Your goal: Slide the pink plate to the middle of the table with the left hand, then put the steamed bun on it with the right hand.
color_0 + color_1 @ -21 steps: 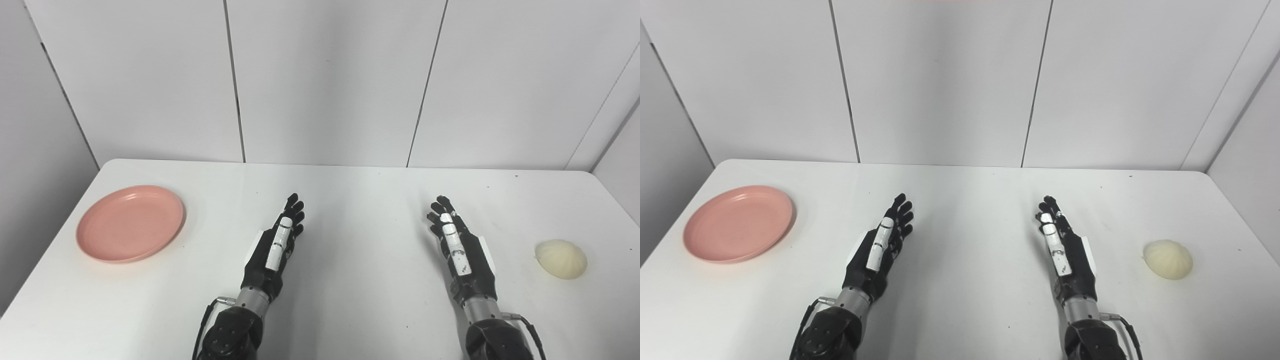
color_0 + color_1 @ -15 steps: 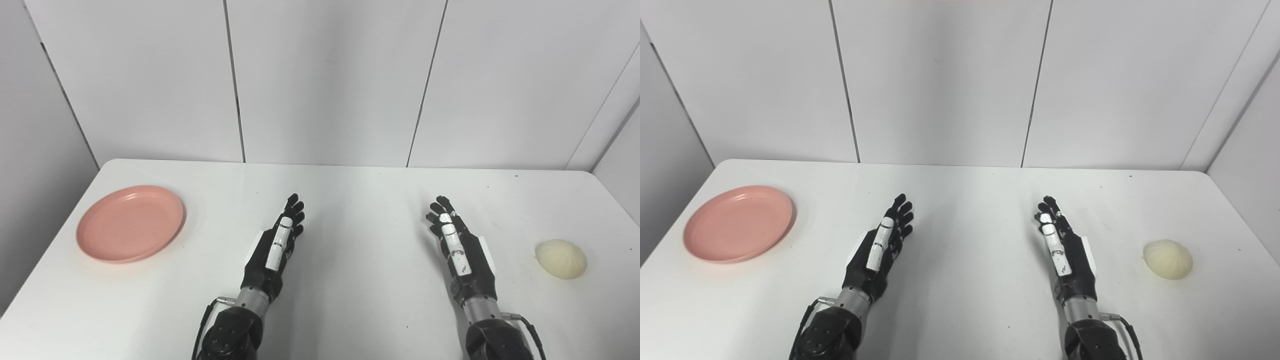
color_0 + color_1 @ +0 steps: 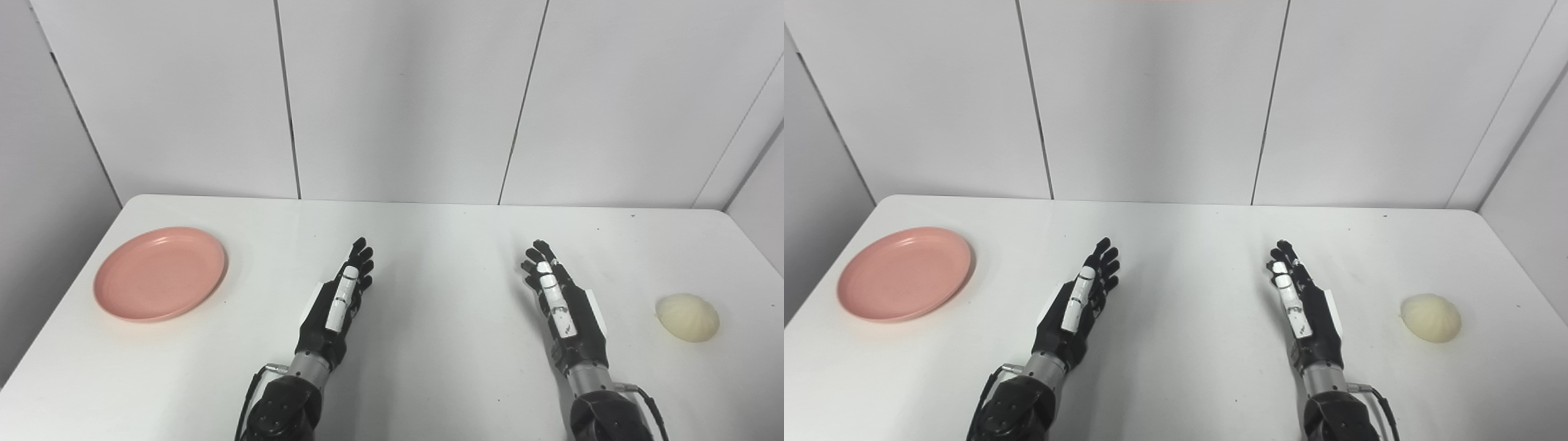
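Plate (image 3: 159,273) and bun (image 3: 687,316) sit at opposite sides of the white table (image 3: 441,233), the pink plate at middle left of the frame and the pale, pleated steamed bun at middle right, a little lower. The plate is round and shallow with a raised rim, and nothing lies on it. The bun rests directly on the tabletop, near the right edge.

Between them, in the lower half of the frame, both arms come up from the bottom edge. The left hand (image 3: 335,303) is held flat with its fingers (image 3: 361,257) stretched out and pointing toward the upper middle of the frame, angled slightly right; it is spread and has hold of nothing. It is well apart from the plate. The right hand (image 3: 562,303) mirrors it, fingers (image 3: 534,260) extended and angled slightly left, also spread and holding nothing, and well apart from the bun. Each hand is black with a white strip along one finger, and a cable loops beside each wrist at the bottom edge.

Pale wall panels (image 3: 404,98) with thin dark vertical seams fill the upper half of the frame behind the table. No brand, label or writing can be read on the hands, the plate or the panels.
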